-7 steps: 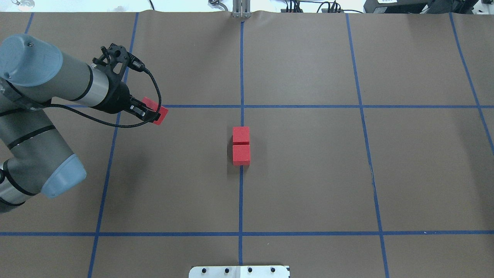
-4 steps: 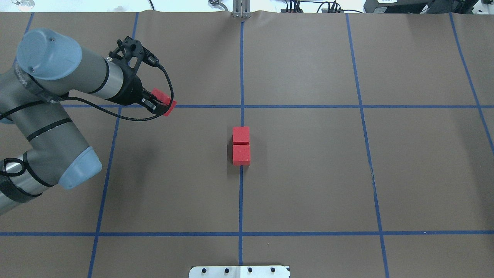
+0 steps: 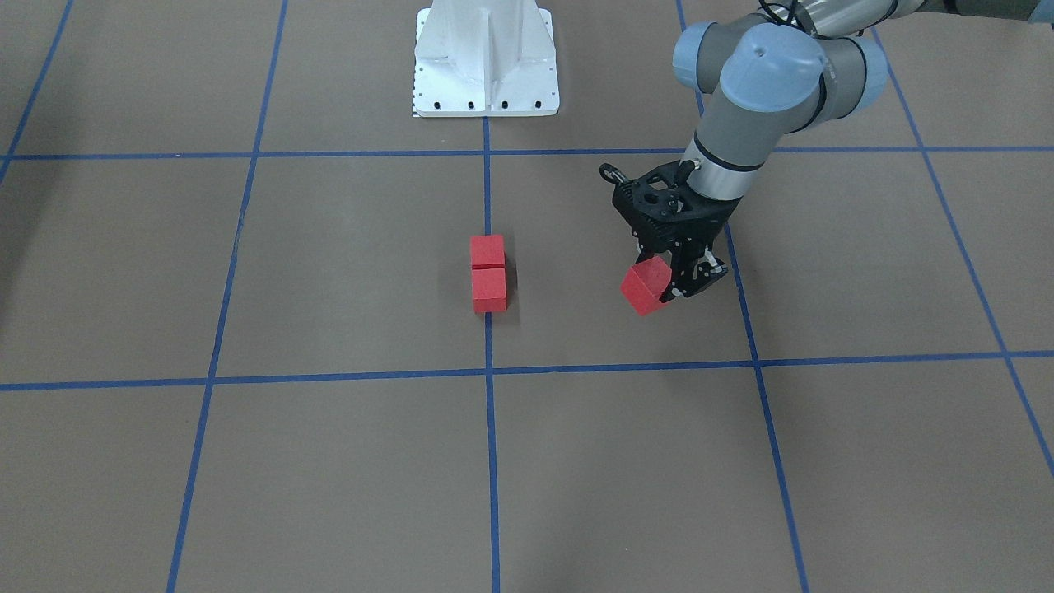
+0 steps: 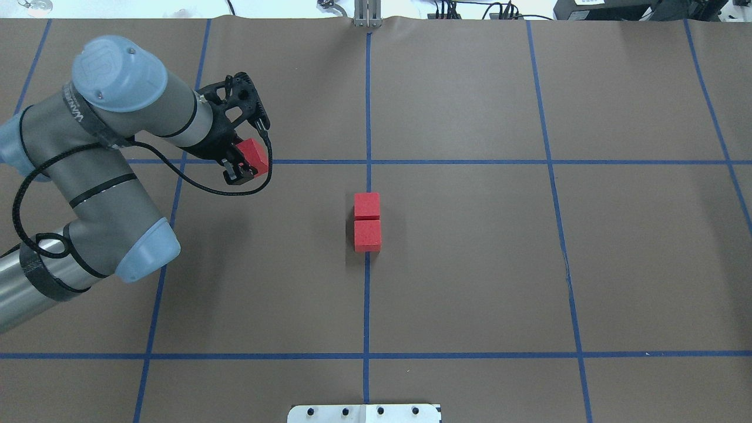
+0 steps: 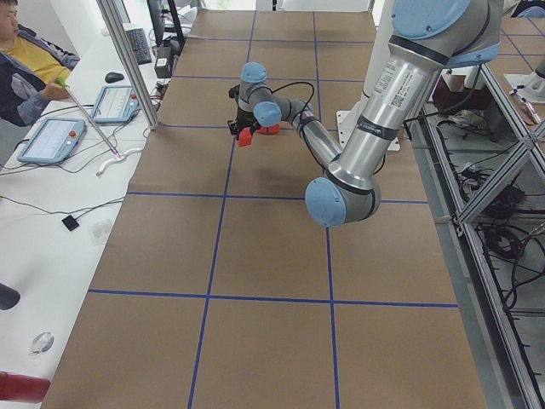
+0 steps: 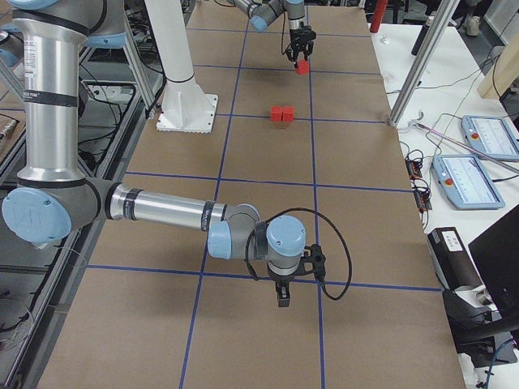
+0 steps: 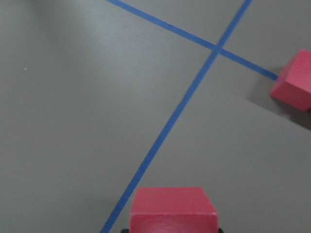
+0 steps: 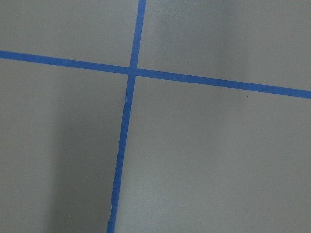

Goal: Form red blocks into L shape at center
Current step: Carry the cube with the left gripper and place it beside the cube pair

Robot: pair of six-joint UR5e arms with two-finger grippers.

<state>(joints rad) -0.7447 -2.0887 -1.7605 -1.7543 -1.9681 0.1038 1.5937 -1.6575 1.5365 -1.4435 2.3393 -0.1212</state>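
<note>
Two red blocks (image 4: 367, 205) (image 4: 368, 235) lie touching in a column on the vertical blue tape line (image 4: 367, 294) at the center; they also show in the front view (image 3: 487, 251) (image 3: 489, 290). My left gripper (image 4: 245, 165) (image 3: 669, 284) is shut on the third red block (image 4: 254, 154) (image 3: 645, 286), held tilted above the table, left of the pair. In the left wrist view the held block (image 7: 172, 211) fills the bottom edge and one center block (image 7: 294, 85) lies at the right. My right gripper (image 6: 282, 298) shows only in the right side view, far from the blocks; I cannot tell its state.
The white robot base plate (image 4: 364, 413) (image 3: 486, 58) sits at the near table edge. A metal post (image 4: 367, 14) stands at the far edge. An operator (image 5: 25, 60) and tablets (image 5: 51, 141) are beside the table's far side.
My left arm has swung to the right toward the center with the red block in its grip, and its wrist has turned. The two center blocks have not moved.
</note>
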